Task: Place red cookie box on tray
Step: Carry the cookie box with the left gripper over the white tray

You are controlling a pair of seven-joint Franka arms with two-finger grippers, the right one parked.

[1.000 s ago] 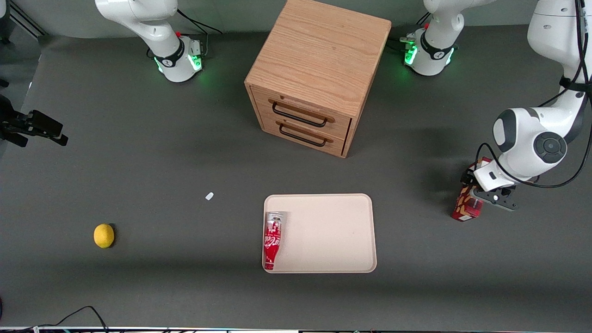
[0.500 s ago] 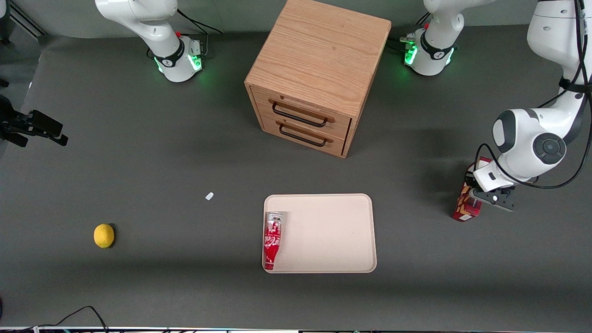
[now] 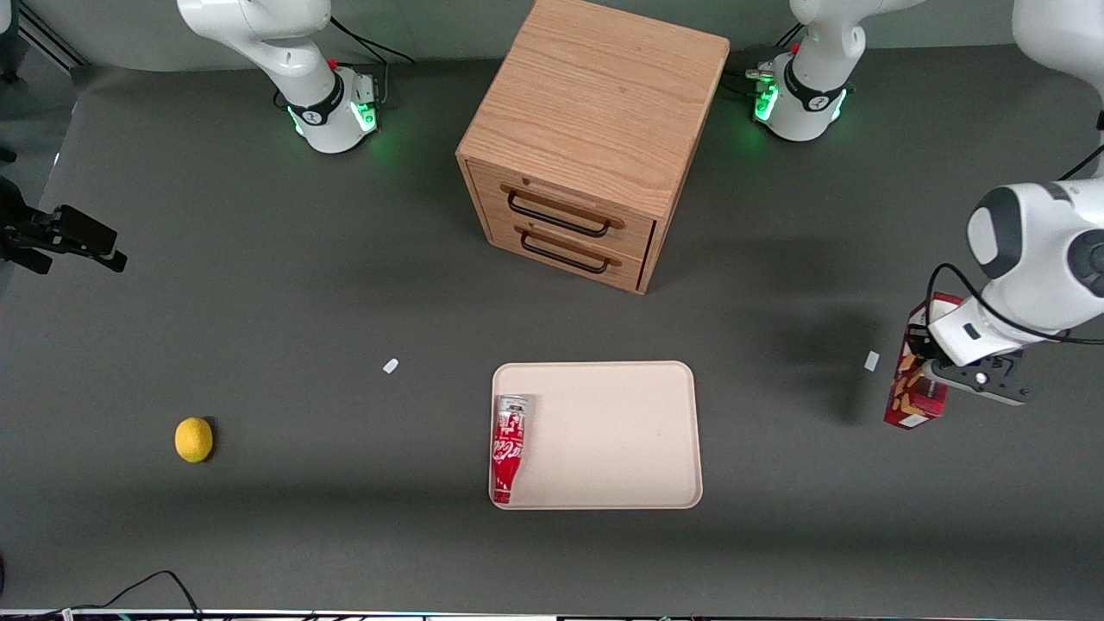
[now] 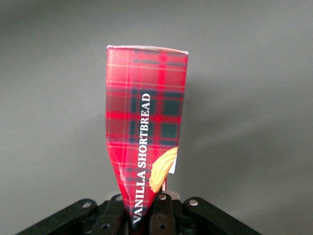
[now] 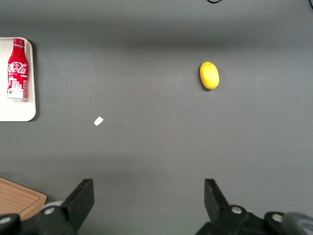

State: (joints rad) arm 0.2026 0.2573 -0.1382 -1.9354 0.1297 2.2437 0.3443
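The red cookie box (image 3: 912, 388), a dark-red plaid carton with cookie pictures, hangs upright in my left gripper (image 3: 930, 349) above the table at the working arm's end. Its shadow falls apart from it on the table. In the left wrist view the gripper (image 4: 143, 215) is shut on one end of the box (image 4: 146, 127), which reads "VANILLA SHORTBREAD". The pale beige tray (image 3: 621, 431) lies on the table well toward the parked arm's end from the box, nearer the front camera than the cabinet. The tray's corner also shows in the right wrist view (image 5: 22, 111).
A red Coca-Cola bottle-shaped can (image 3: 509, 448) lies in the tray along one short side. A wooden two-drawer cabinet (image 3: 595, 129) stands farther back. A lemon (image 3: 193, 439) and a white scrap (image 3: 391, 366) lie toward the parked arm's end. Another white scrap (image 3: 872, 360) lies beside the box.
My gripper has lifted the box off the table and carried it farther toward the working arm's end and nearer the camera. A white scrap now shows where the box stood.
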